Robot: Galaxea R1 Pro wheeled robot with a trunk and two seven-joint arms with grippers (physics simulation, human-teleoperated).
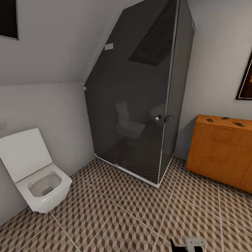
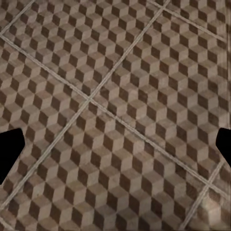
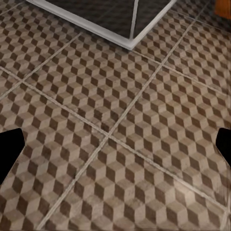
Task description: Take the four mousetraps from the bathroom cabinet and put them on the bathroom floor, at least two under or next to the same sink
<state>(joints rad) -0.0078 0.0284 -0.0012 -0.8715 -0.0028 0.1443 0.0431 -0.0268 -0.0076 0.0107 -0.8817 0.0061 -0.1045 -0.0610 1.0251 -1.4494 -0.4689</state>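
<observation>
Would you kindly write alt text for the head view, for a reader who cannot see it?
Small dark mousetraps lie on top of an orange wooden cabinet at the right of a bathroom. A dark glass shower enclosure stands in the middle, a white toilet at the left, on cube-patterned bathroom floor.

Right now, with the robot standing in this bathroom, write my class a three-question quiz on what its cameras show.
1. True or false: the small dark mousetraps lie on top of the orange cabinet.
2. Which thing stands between the toilet and the cabinet? A) a bathtub B) a dark glass shower enclosure C) a washing machine
3. Fill in: the left gripper and the right gripper both hang ____ above the patterned floor, holding nothing.

Key: 1 true; 2 B; 3 open.
</observation>
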